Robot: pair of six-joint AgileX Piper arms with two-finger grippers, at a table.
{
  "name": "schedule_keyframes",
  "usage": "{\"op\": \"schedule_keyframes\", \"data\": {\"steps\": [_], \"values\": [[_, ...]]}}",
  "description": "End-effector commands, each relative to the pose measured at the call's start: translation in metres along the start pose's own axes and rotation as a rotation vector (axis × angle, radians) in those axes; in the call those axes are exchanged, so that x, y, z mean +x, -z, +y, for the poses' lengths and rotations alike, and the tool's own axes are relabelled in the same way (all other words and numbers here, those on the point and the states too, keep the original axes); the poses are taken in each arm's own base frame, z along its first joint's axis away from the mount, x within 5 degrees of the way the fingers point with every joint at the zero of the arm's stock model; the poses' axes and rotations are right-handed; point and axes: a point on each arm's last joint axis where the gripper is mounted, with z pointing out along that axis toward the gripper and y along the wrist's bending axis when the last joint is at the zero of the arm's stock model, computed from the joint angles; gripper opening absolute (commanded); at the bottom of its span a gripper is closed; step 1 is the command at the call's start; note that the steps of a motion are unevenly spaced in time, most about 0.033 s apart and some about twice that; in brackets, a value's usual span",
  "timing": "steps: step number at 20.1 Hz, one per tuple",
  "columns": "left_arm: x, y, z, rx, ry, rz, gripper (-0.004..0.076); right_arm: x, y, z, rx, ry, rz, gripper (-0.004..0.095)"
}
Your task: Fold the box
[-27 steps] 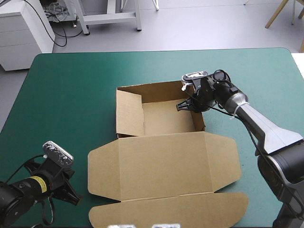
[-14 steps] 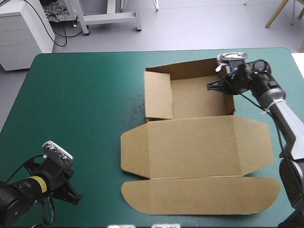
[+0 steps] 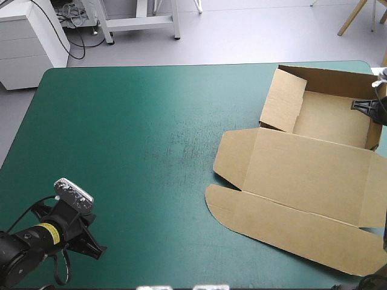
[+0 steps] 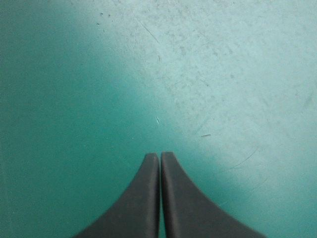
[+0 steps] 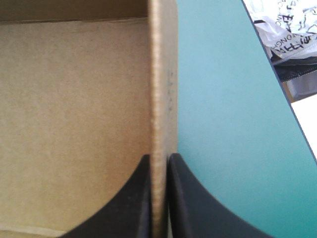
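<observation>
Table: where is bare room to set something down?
Bare: the table's left half and middle, from the far edge to the left jaws, shut, in the near left corner. Crowded: the right side, where the box lies, the right jaws shut on its wall.

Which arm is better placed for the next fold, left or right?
Right, probably. The right gripper has its jaws shut on a side wall of the box. The left gripper, jaws shut, sits over bare teal-green cover, far from it.
</observation>
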Motion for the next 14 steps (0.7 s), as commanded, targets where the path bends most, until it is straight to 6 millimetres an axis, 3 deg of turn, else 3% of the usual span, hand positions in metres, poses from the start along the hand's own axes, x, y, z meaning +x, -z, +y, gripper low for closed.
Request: {"op": "schedule_keyframes", "data": {"steps": [1,2,3,4,6,10,12,14], "values": [[-0.010,0.005,0.002,-0.009,0.006,-0.079,-0.0010,-0.012,0.025,-0.013,0.007,-0.015,-0.120,0.0227],[-0.010,0.005,0.002,-0.009,0.006,-0.079,-0.0010,-0.011,0.025,-0.020,0.031,-0.008,-0.121,0.0431],[-0.010,0.005,0.002,-0.009,0.006,-0.079,-0.0010,-0.011,0.026,-0.022,0.039,-0.009,-0.122,0.0548],[-0.010,0.005,0.002,-0.009,0.006,-0.079,-0.0010,-0.011,0.026,-0.026,0.049,-0.014,-0.124,0.0738],[-0.010,0.005,0.002,-0.009,0.006,-0.081,-0.0010,-0.011,0.026,-0.029,0.053,-0.018,-0.124,0.0885],[-0.010,0.005,0.002,-0.009,0.006,-0.085,-0.0010,-0.010,0.034,-0.028,0.053,-0.019,-0.119,0.0843],[-0.010,0.005,0.002,-0.009,0.006,-0.085,-0.0010,-0.010,0.046,-0.028,0.055,-0.008,-0.139,0.0766],[-0.010,0.005,0.002,-0.009,0.006,-0.085,-0.0010,-0.010,0.065,-0.024,0.040,0.022,-0.179,0.0616]]}}
